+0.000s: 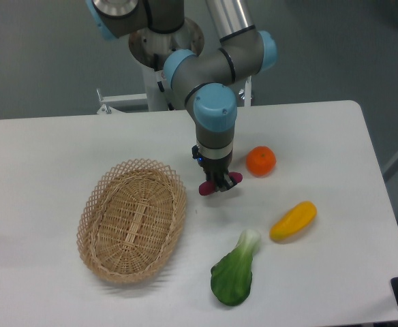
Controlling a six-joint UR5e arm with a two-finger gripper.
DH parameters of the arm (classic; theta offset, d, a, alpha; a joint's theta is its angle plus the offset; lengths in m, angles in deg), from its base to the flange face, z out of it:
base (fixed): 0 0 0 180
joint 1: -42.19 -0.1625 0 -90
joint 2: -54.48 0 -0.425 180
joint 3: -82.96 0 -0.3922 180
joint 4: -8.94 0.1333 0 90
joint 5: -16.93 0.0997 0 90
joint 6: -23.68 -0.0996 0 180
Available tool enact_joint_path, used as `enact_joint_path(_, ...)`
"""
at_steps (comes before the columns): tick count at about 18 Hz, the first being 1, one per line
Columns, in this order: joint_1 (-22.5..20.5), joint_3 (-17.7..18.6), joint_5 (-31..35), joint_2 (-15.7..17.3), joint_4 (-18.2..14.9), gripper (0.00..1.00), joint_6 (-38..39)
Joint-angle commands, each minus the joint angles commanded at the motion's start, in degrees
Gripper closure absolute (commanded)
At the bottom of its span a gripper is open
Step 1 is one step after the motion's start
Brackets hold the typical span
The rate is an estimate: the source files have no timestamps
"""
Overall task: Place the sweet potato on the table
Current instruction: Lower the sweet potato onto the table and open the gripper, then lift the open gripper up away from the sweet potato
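Note:
The sweet potato [206,189] is a small dark magenta piece, held crosswise in my gripper [219,184], with its ends sticking out on both sides of the fingers. It is low over the white table [49,150], between the wicker basket and the orange fruit. My gripper points straight down and is shut on the sweet potato. I cannot tell whether the sweet potato touches the tabletop.
An oval wicker basket [133,219] lies left of the gripper. A round orange fruit [261,161] sits to the right, a yellow oblong vegetable [293,221] further right and nearer, and a green bok choy [235,270] near the front edge.

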Motion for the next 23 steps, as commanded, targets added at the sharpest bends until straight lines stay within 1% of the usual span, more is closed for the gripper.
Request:
enact_joint_path(1,0.0,-0.26,0.0,0.0,0.0,0.44,0.26)
enact_joint_path(2,0.0,-0.44,0.0,-0.09,0.35,0.26,0.61)
enact_joint_path(3,0.0,-0.44,0.09,-0.52,1.48,0.09,0.7)
enact_joint_path(4,0.0,-0.35,0.17,-1.05,3.24,0.02,0.79)
enact_joint_path(5,0.0,-0.35,0.18,-1.4,4.47,0.0,1.05)
enact_joint_path(8,0.0,-0.88,0.0,-1.58,5.01,0.0,3.5)
enact_joint_path(12,0.0,-5.79,-0.26,-1.58,5.27,0.0,9.74)
enact_joint_path(13,-0.09,-7.19,-0.35,-1.06,5.19,0.0,10.63)
enact_joint_path(19,0.0,-14.32,-0.09,1.4,5.1,0.0,10.38)
enact_joint_path(21,-0.09,-16.77,0.09,1.84,4.23,0.0,10.11)
enact_joint_path(22,-0.09,-17.92,0.17,2.28,3.35,0.0,10.11)
enact_joint_path(23,-0.26,-18.71,0.0,2.63,1.69,0.0,10.02)
